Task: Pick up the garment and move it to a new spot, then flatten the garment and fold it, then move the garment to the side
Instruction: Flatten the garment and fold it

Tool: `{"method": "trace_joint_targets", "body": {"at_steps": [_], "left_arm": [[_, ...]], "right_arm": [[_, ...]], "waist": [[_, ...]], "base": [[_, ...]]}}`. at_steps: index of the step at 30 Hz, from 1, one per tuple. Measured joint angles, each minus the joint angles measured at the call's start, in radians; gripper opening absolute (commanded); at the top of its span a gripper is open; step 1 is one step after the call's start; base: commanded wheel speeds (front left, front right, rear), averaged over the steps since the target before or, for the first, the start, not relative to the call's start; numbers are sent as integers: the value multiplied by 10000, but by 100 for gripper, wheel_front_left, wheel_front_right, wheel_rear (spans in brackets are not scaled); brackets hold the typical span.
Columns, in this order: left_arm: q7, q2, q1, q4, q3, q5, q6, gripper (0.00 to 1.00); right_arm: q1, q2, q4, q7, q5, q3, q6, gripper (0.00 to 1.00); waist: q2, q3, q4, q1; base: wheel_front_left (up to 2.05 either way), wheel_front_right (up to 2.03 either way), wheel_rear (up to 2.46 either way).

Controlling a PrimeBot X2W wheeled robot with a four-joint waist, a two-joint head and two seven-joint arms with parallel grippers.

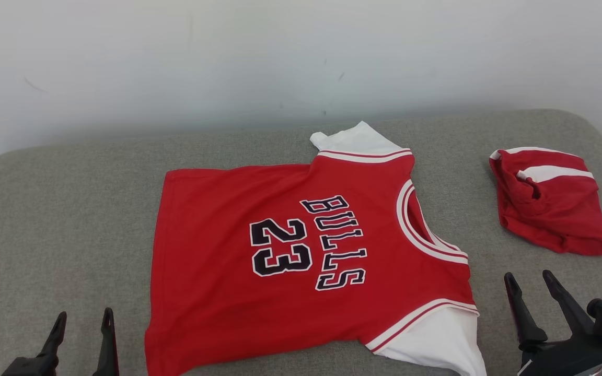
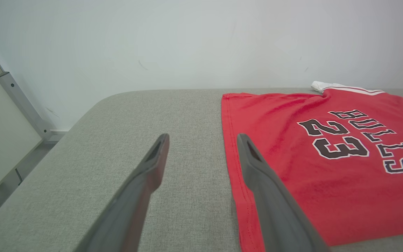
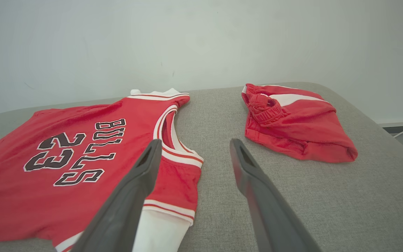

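My left claw [image 1: 84, 313] and my right claw [image 1: 529, 274] are both spread wide and hold nothing. They wait low over the soft grey cloth-covered counter [image 1: 71, 209], one at each end of the shirt. I think that is so each can grab its own end when it is time to fold.

The red sports shirt with white sleeves and the black word BULLS and number 23 [image 1: 301, 245] lies between my claws, front side up. Its bottom edge is just beside my left claw. Its neck hole points to my right claw.

The shirt looks mostly flat. One white sleeve pokes out close to my right claw. The other sleeve, on the far side, looks a bit bunched.

A folded pair of red shorts with a white stripe [image 1: 552, 203] sits past my right claw, apart from the shirt.
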Motion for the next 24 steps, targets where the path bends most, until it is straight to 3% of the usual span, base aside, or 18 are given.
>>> {"method": "trace_joint_targets", "body": {"at_steps": [5,10,17,24], "left_arm": [[105,-19,0,17,-31,-176,-109,100],[577,-343,-3,408,-566,-1062,-848,100],[1501,-272,-48,1475,-1022,-1814,-1877,100],[1985,-322,-474,2621,-1158,-1914,-2038,100]], "right_arm": [[1,0,73,42,8,58,27,100],[16,94,422,742,272,502,222,100],[19,268,982,1841,564,1087,397,100],[-227,518,1519,2656,591,1630,464,100]], "waist": [[0,-35,-4,0],[0,-67,15,0],[0,-73,40,0],[0,35,25,0]], "base": [[0,0,0],[0,0,0],[0,0,0],[0,0,0]]}}
